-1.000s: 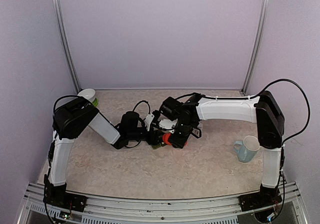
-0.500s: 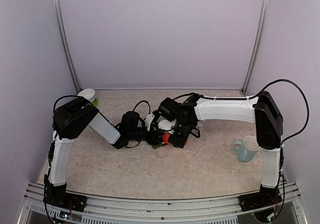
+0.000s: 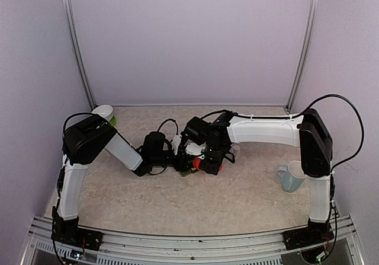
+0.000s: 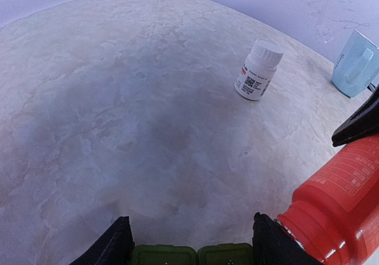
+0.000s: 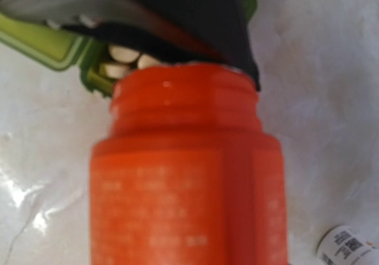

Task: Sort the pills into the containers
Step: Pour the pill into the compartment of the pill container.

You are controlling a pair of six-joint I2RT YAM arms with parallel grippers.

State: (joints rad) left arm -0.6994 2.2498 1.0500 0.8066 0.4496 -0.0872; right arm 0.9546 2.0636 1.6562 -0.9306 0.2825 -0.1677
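The dark green containers strip (image 4: 189, 256) sits between my left gripper's (image 4: 189, 246) black fingers (image 4: 112, 244), which are shut on it at table level. In the top view it is a green bit (image 3: 186, 171) under both wrists. My right gripper (image 3: 208, 162) is shut on an open red pill bottle (image 5: 189, 182), tilted with its mouth against the strip. The bottle also shows in the left wrist view (image 4: 337, 200). One compartment is open with its green lid (image 5: 41, 37) folded back, and white pills (image 5: 125, 56) lie inside it.
A capped white pill bottle (image 4: 259, 69) stands beyond the strip and shows in the right wrist view (image 5: 349, 244). A pale blue mug (image 3: 292, 176) stands at the right. A white bowl (image 3: 103, 112) sits at the back left corner. Both arms meet mid-table.
My right gripper has turned slightly, tilting the red bottle over the strip. The left arm has stayed in place.
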